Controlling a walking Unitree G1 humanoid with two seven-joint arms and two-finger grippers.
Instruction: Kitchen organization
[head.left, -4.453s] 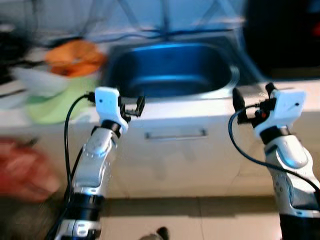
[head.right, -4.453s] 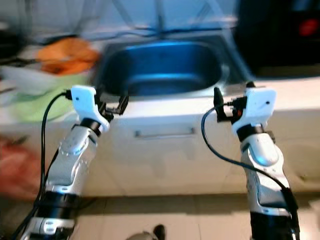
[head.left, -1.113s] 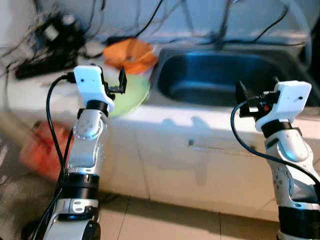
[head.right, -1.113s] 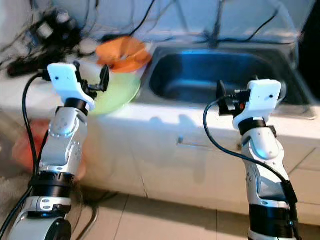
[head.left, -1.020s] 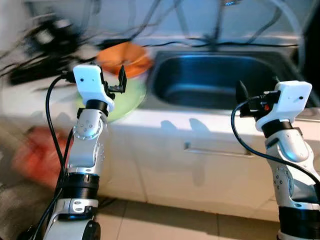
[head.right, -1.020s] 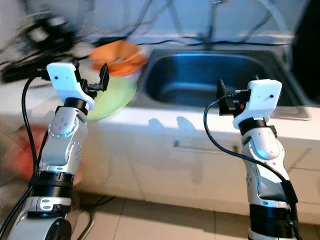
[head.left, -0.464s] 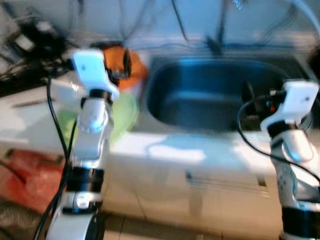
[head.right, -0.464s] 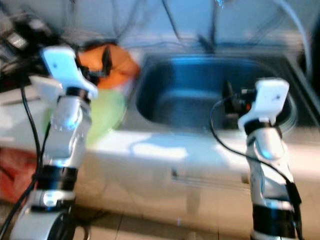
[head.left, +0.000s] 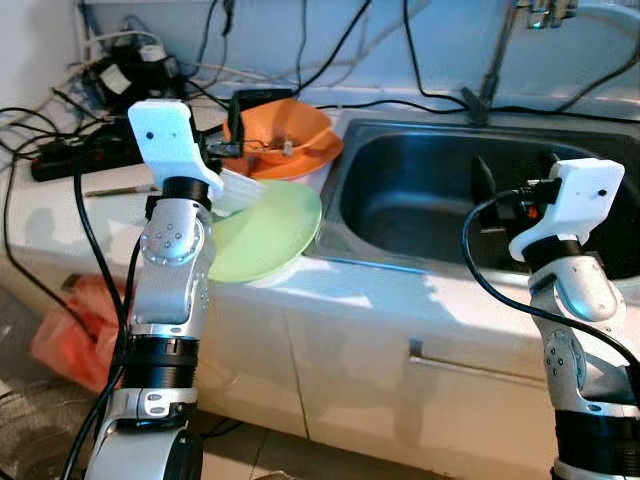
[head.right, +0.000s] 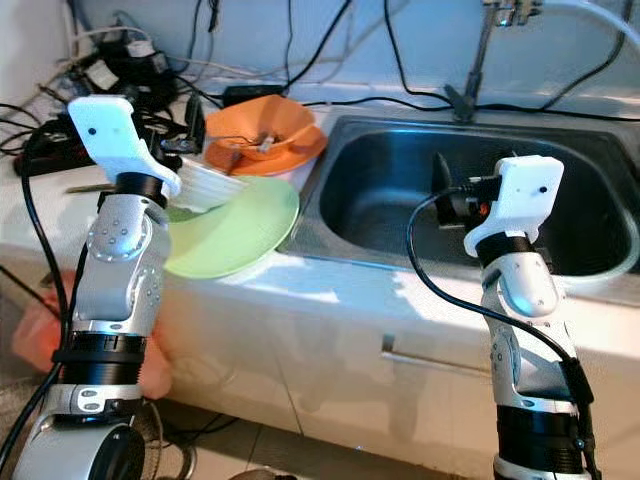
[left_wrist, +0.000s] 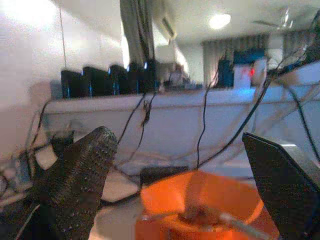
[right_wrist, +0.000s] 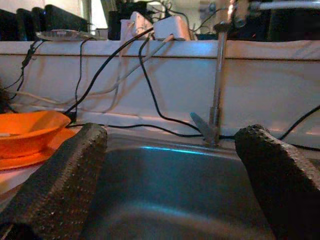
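Observation:
An orange bowl (head.left: 280, 140) with scraps in it sits on the white counter, left of the steel sink (head.left: 470, 205). In front of it a small white bowl (head.left: 240, 190) rests on a tilted green plate (head.left: 265, 235). My left gripper (head.left: 222, 150) is held up beside the white bowl and points at the orange bowl (left_wrist: 200, 205). It is open and empty. My right gripper (head.left: 492, 190) hovers over the sink's near edge, open and empty. It faces the basin (right_wrist: 175, 190) and the faucet (right_wrist: 217, 90).
Black cables and power strips (head.left: 110, 75) crowd the counter's back left. A red bag (head.left: 75, 330) lies on the floor at the left. The cabinet front below the sink carries a drawer handle (head.left: 470, 365). The faucet (head.left: 495, 55) rises behind the sink.
The camera has moved and the blurred picture is now sharp, with the counter closer. The left gripper stands nearer the orange bowl than a second ago. Both grippers are open as before.

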